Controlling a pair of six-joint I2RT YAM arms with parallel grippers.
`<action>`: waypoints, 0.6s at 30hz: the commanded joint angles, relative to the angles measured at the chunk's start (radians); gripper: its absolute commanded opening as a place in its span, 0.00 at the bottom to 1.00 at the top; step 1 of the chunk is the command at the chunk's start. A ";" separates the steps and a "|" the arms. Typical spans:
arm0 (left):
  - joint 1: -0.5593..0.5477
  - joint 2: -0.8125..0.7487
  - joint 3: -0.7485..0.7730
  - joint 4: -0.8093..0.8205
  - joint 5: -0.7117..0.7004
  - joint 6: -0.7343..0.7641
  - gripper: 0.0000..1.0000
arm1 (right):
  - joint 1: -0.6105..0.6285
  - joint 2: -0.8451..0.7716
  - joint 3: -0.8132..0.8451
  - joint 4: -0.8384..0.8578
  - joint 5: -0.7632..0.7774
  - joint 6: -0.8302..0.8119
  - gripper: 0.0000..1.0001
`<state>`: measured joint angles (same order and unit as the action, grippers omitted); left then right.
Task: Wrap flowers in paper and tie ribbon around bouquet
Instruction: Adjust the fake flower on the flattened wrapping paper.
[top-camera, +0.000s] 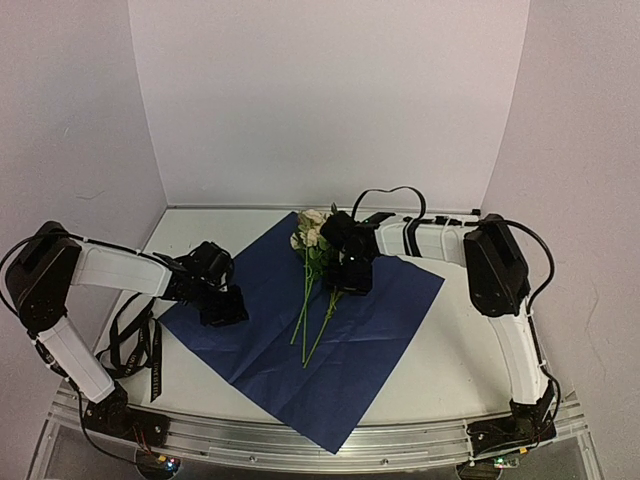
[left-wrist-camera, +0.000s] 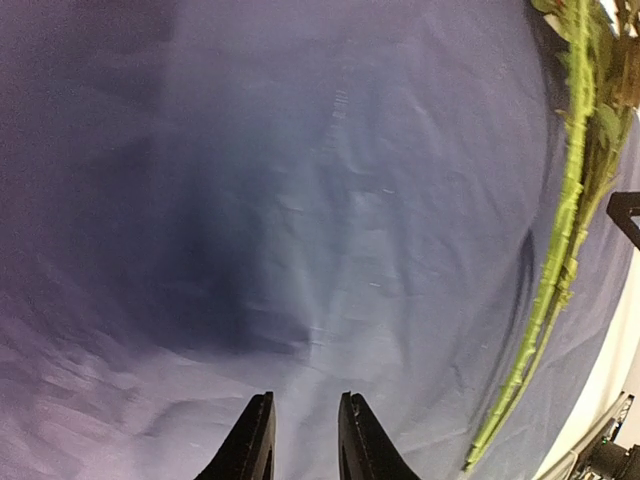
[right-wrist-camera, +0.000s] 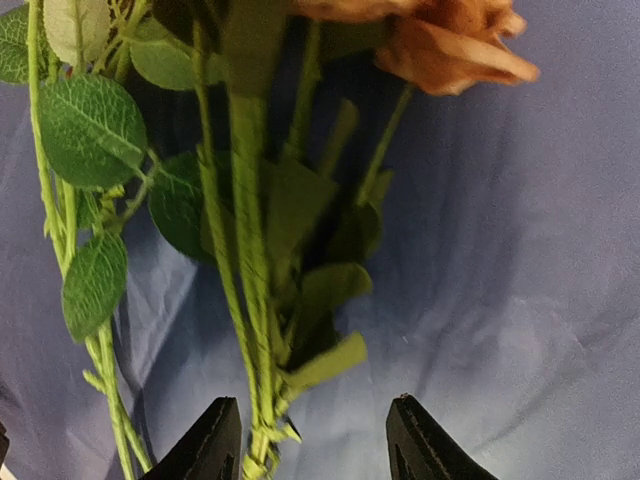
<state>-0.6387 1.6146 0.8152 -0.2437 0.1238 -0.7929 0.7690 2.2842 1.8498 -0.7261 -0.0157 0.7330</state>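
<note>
The paper (top-camera: 380, 310) lies spread flat on the table, dark navy face up. The flowers (top-camera: 312, 232) lie across its middle, cream blooms at the far end and stems (top-camera: 305, 325) running toward me. My right gripper (top-camera: 350, 278) hovers over the stems just below the blooms. In the right wrist view it (right-wrist-camera: 315, 400) stands open, with a green stem (right-wrist-camera: 250, 330) close to the left finger (right-wrist-camera: 210, 445) and an orange bloom (right-wrist-camera: 450, 45) beyond. My left gripper (top-camera: 224, 308) is low over the paper's left part, its jaws (left-wrist-camera: 305, 398) a narrow gap apart with only paper (left-wrist-camera: 330, 200) beneath. The ribbon (top-camera: 135, 350) lies off the paper at the left.
White walls close in the table on three sides. The right arm's black cable (top-camera: 385, 195) loops above the flowers. A metal rail (top-camera: 300, 440) runs along the near edge, and the paper's near corner (top-camera: 330, 440) reaches it.
</note>
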 joint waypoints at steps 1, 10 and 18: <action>0.026 -0.037 -0.013 0.005 0.021 0.028 0.22 | 0.000 0.058 0.091 -0.019 0.079 -0.004 0.50; 0.055 -0.017 -0.018 -0.001 0.038 0.053 0.21 | 0.000 0.131 0.157 -0.021 0.090 -0.006 0.39; 0.082 0.010 -0.004 -0.015 0.052 0.077 0.21 | 0.001 0.089 0.151 -0.016 0.075 -0.080 0.04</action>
<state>-0.5742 1.6166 0.8024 -0.2465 0.1610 -0.7460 0.7689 2.3978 1.9697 -0.7308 0.0429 0.7015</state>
